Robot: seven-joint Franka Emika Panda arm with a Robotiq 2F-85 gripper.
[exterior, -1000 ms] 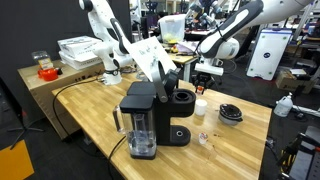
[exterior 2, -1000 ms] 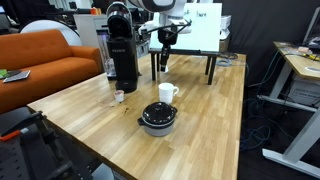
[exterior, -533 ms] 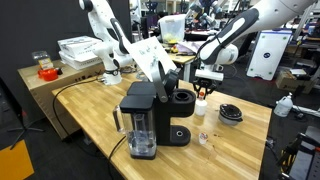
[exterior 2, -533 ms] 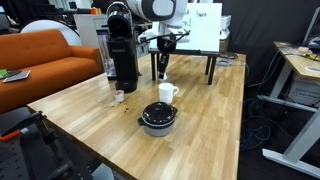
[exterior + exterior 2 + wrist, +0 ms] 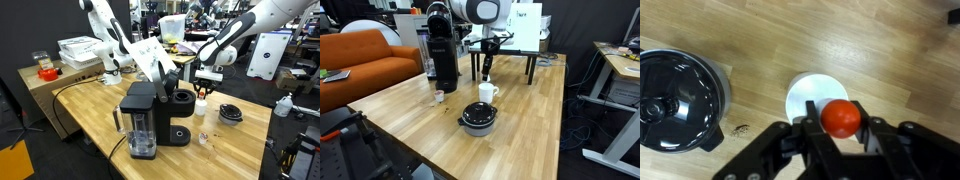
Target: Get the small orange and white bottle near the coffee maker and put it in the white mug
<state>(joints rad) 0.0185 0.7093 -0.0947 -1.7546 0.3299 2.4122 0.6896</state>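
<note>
Black round dish (image 5: 479, 118) nearest, mid-counter. Just behind it, the white mug (image 5: 487, 93). Directly above the mug, the gripper (image 5: 841, 130) is clamped on the small orange-capped bottle (image 5: 841, 116), held over the mug's mouth. Coffee maker (image 5: 443, 50) farther back, by the counter's edge.

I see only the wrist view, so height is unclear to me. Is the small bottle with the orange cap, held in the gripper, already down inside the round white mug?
Observer: Not that I can see. In an exterior view the gripper, holding the bottle, hangs above the white mug.
Operator: Is something tall close by?
Observer: The tall black coffee maker stands on the wooden table, apart from the mug.
</note>
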